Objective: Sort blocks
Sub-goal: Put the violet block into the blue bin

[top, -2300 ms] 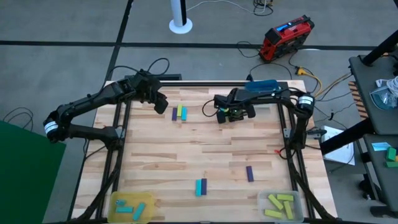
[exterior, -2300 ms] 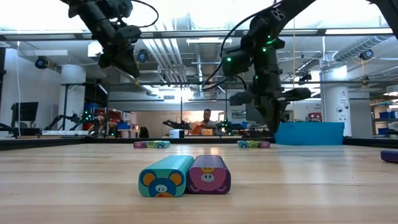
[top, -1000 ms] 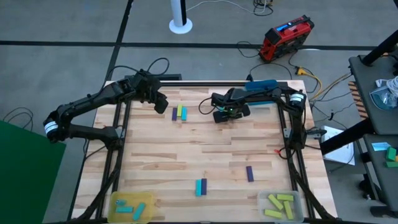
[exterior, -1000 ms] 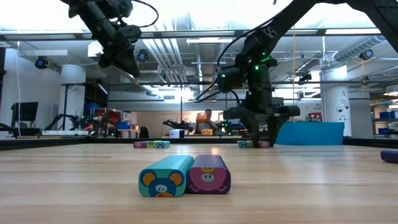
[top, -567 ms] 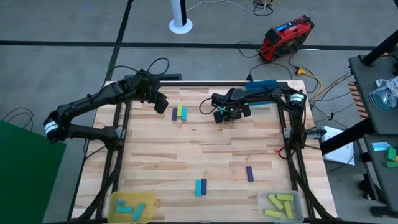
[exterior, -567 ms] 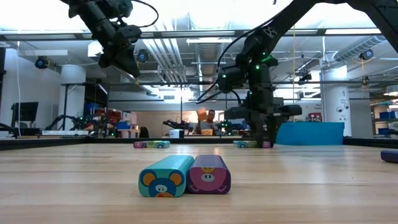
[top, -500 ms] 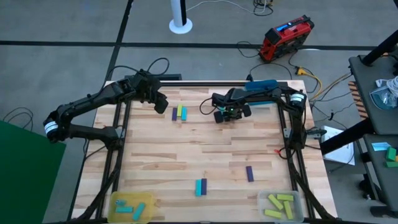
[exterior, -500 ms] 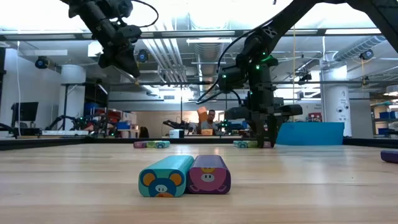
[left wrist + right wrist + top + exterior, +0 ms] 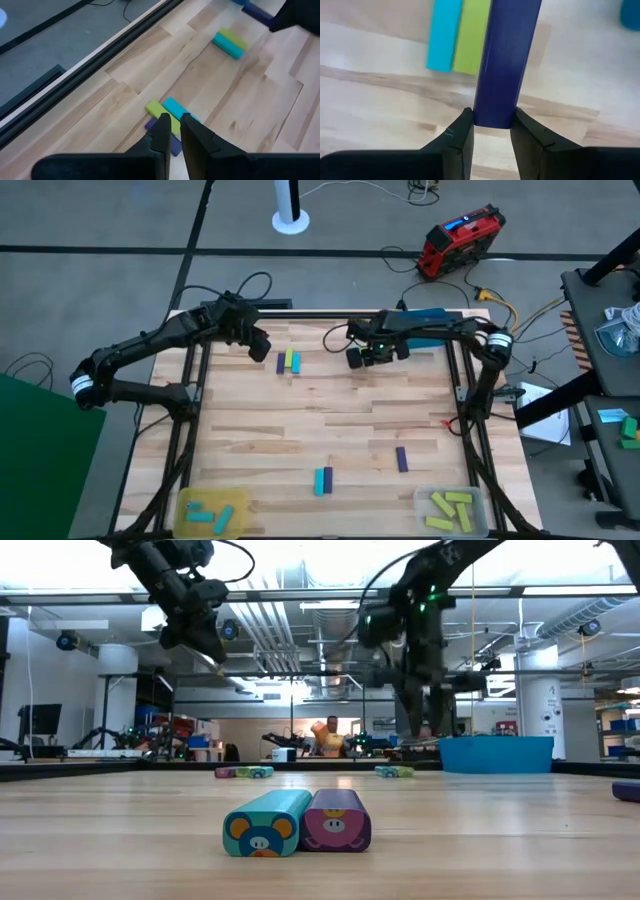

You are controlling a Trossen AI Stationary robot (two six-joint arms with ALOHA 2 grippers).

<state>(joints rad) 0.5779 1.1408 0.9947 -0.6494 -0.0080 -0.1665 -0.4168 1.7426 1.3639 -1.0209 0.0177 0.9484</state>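
My right gripper hangs above the table's far middle, shut on a dark purple block. Below it, a cyan block and a yellow-green block lie flat, side by side. My left gripper is shut and holds nothing, up in the air at the far left. It hovers over a trio of purple, yellow-green and cyan blocks lying together. Near the front, a cyan block and a purple one lie touching. A lone purple block lies to their right. My right gripper pinches the purple block's two long sides between its two fingers, near one end. The fingers come from above and lie across the block. The block is lifted clear of the table, with most of its length sticking out past the fingers.
A yellow tray with cyan blocks stands at the front left corner. One with yellow-green blocks stands at the front right. A blue tray sits at the far edge behind my right gripper. The table's middle is bare wood.
My right gripper came down open beside the far-middle blocks and shut on the purple one. It then rose with that block and drifted slightly toward the right edge. The purple block is lifted clear; the cyan and yellow-green blocks stayed on the table.
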